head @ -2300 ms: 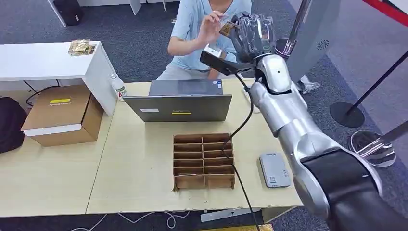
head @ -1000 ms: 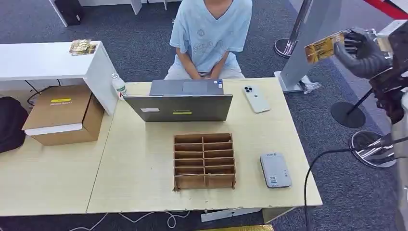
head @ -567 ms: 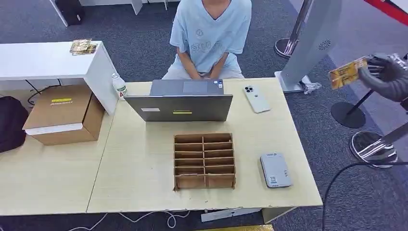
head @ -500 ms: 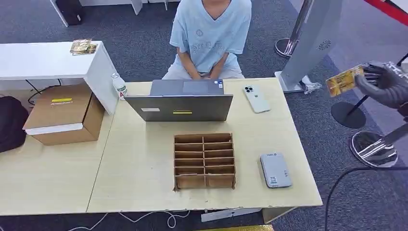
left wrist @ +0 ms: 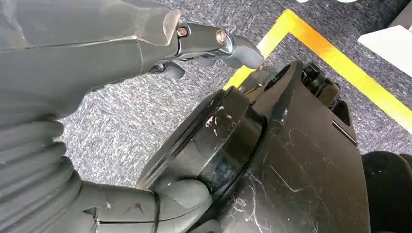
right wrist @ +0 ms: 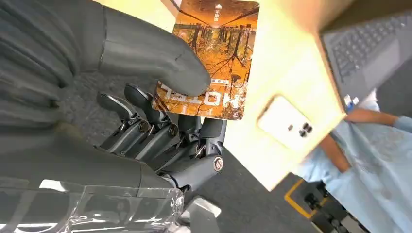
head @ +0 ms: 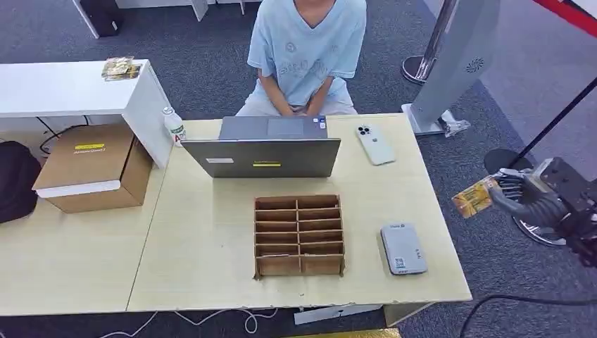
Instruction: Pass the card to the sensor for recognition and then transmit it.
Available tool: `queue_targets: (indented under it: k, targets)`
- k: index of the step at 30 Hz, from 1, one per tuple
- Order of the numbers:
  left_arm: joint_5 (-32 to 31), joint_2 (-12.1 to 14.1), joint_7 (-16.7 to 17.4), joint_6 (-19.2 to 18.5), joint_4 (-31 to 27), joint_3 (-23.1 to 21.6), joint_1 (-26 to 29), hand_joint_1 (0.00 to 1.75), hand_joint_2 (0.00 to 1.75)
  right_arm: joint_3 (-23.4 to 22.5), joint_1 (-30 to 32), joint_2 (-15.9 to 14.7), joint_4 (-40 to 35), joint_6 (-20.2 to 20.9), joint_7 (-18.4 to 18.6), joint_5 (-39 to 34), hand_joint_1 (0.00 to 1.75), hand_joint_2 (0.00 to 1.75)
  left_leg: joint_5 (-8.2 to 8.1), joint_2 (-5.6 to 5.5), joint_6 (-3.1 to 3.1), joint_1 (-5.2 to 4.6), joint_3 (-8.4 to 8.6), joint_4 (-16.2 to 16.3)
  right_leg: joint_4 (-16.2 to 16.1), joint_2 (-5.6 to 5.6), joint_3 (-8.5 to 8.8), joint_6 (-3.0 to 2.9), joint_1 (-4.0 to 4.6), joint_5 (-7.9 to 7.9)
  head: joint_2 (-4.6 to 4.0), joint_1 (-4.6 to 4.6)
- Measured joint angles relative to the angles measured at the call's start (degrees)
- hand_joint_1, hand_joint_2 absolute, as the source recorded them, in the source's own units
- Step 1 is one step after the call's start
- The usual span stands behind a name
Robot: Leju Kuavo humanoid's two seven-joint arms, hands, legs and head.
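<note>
Orange printed card (head: 472, 198) sits pinched in our right hand (head: 526, 198); next we swing it over the flat grey sensor pad (head: 403, 248) on the table.

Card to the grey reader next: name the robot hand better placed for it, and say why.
Right. The right robot hand already pinches the card just off the table's edge beside the reader.

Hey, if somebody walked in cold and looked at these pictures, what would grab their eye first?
Probably the orange card printed with autumn trees, pinched under the thumb of the robot's right hand, which is out past the table's right edge above the carpet. Next, the cardboard divider tray mid-table with the grey card reader to its right, and a person in a light blue shirt seated behind the laptop.
</note>
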Motion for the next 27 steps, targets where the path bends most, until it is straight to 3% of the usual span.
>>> queue_targets:
  k: [9, 22, 27]
  targets:
    - [-0.52, -0.02, -0.39, 0.42, 0.00, 0.02, 0.03, 0.00, 1.75, 2.76, -0.94, 1.23, 2.43, 3.37, -0.07, 3.89, 1.75, 1.75, 0.02, 0.03, 0.00, 0.00, 0.01, 0.00, 0.01, 0.05, 0.01, 0.00, 0.00, 0.02, 0.00, 0.00]
    - [-0.87, -0.09, -0.90, 0.50, 0.00, 0.11, 0.02, 0.00, 1.75, 17.94, -16.67, 7.78, 17.66, 4.98, -3.30, 6.08, 1.75, 1.75, 0.04, 0.08, 0.01, 0.01, 0.02, 0.00, 0.02, 0.08, 0.01, -0.01, 0.01, 0.02, 0.00, 0.00]
    - [-0.94, -0.13, -1.01, 0.50, 0.00, 0.66, 0.08, 0.00, 1.75, 22.04, -19.84, 10.08, 22.43, 4.72, -3.96, 6.38, 1.75, 1.75, 0.04, 0.04, 0.01, 0.00, 0.00, 0.00, 0.02, 0.04, 0.01, -0.01, 0.00, 0.02, 0.00, 0.00]
